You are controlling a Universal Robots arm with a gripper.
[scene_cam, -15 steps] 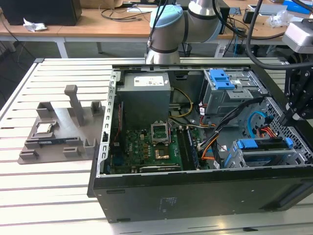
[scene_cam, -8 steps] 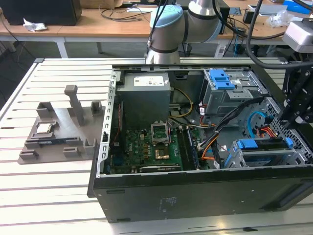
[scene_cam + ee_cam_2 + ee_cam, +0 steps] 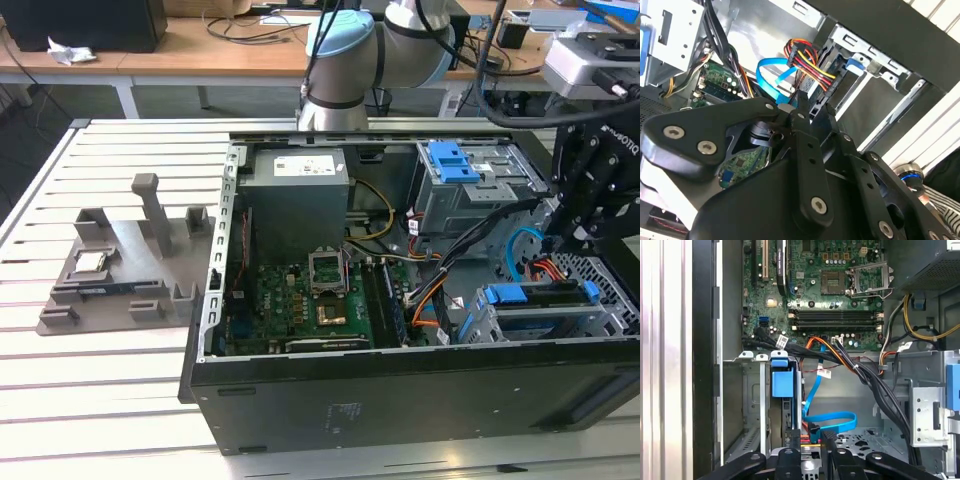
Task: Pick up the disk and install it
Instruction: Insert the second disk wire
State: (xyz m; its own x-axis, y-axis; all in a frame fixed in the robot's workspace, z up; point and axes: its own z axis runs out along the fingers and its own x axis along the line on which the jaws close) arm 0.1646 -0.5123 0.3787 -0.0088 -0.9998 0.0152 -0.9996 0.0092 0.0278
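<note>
Gripper (image 3: 572, 232), fingers partly open and holding nothing, above the drive cage (image 3: 545, 310) holding the blue-framed disk (image 3: 540, 296), amid blue data cable (image 3: 832, 421) and bundled wiring (image 3: 860, 372).

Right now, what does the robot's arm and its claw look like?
The arm is made of fat silver-grey tubes with light-blue caps at the round joints. Black cables hang near its wrist. The claw, a black metal gripper, has flat jointed links pinned with round silver screws, seen in both wrist views, and white lettering on its side. A light-grey box sits above it.
</note>
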